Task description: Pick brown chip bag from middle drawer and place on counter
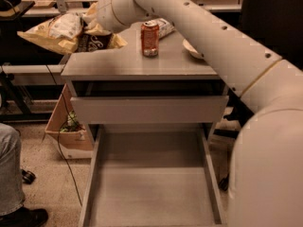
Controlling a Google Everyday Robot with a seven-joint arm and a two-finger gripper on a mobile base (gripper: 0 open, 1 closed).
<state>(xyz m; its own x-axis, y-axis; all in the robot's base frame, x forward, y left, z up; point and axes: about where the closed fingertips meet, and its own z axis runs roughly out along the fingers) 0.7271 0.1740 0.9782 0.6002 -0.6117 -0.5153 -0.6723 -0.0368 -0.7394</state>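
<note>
The brown chip bag, dark brown with cream-yellow edges and a white panel, is held in my gripper above the counter's back left corner and overhangs the left edge. My gripper is at the bag's right end, mostly hidden behind my white wrist. The middle drawer is pulled far out below, and nothing shows in it.
A red soda can stands upright mid-counter. A white bowl and a white-labelled packet are partly hidden by my arm, which fills the right side. The shorter upper drawer is slightly open. A cardboard box and a person's leg are on the left.
</note>
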